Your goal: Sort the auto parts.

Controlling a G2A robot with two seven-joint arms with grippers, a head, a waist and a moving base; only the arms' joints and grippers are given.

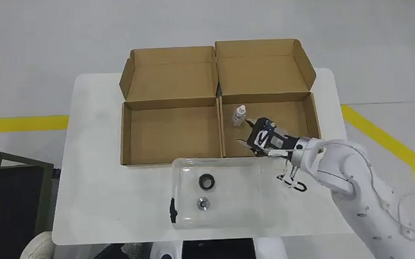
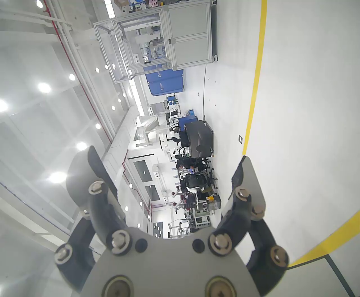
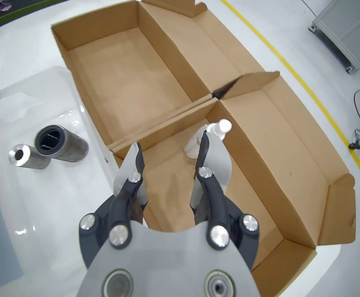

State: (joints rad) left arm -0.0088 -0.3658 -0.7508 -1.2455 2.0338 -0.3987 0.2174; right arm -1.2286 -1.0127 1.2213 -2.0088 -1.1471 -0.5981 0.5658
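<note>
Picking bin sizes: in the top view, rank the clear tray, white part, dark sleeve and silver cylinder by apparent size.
Largest first: clear tray; white part and dark sleeve, about alike; silver cylinder smallest.

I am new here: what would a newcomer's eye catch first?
Two open brown cardboard boxes sit side by side; the open right hand hovers over the one holding a pale bottle-shaped part. Nearer the robot, a clear plastic tray holds a dark metal cylinder and a smaller silver one.

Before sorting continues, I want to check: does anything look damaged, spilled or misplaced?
Nothing stands out. A dark sleeve and a silver cylinder stand in the clear tray; one pale part sits in the right box.
</note>
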